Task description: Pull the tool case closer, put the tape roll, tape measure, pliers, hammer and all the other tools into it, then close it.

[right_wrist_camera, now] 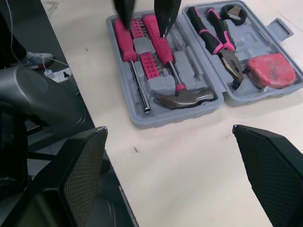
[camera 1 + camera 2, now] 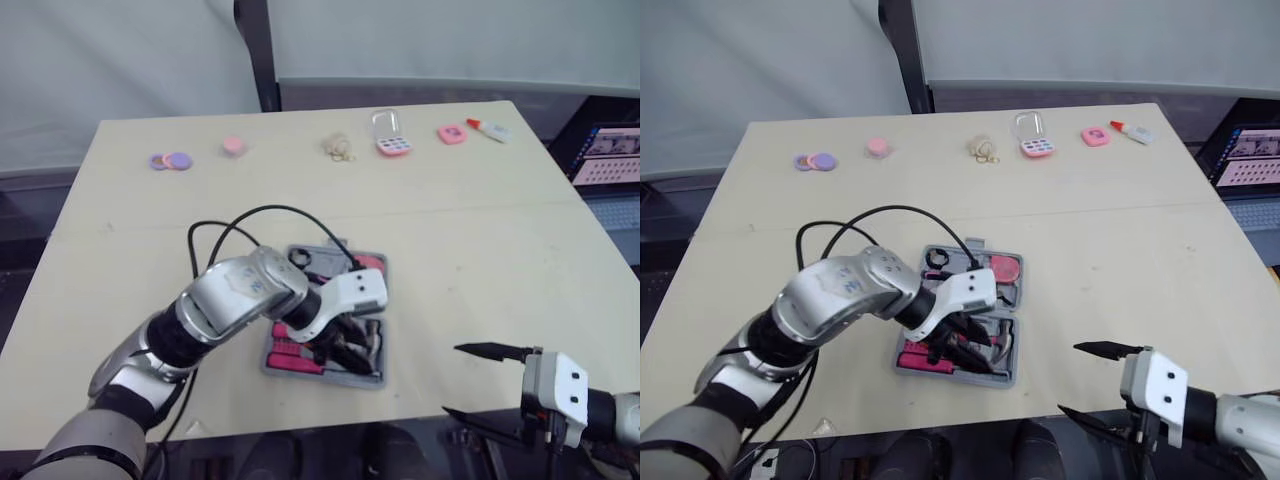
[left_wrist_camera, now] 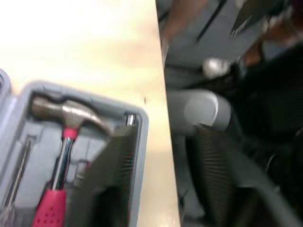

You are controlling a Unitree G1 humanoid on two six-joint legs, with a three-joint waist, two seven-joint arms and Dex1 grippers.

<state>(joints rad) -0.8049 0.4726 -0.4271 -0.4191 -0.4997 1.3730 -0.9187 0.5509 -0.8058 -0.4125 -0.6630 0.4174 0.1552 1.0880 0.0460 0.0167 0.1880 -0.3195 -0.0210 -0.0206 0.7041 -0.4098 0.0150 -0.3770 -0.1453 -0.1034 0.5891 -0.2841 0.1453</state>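
With hammer (image 1: 182, 98), pliers (image 1: 222, 47), tape measure (image 1: 271, 71) and tape roll (image 1: 233, 13) seated in the open tool case (image 1: 137, 120) near the desk's (image 2: 480, 230) front edge, closing seems the main step left, while the left gripper (image 1: 146, 27) above it is closing and the right gripper (image 2: 452, 380) beside it has its jaws spread and empty.

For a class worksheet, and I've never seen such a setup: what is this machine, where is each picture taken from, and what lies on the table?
It is a humanoid robot with two arms, each ending in a two-fingered end effector. Two pictures come from cameras in its head, two from its wrists. On the table lies an open tool case holding a hammer, pliers, tape measure and tape roll. The left end effector is closing over the case; the right end effector, open, holds nothing.
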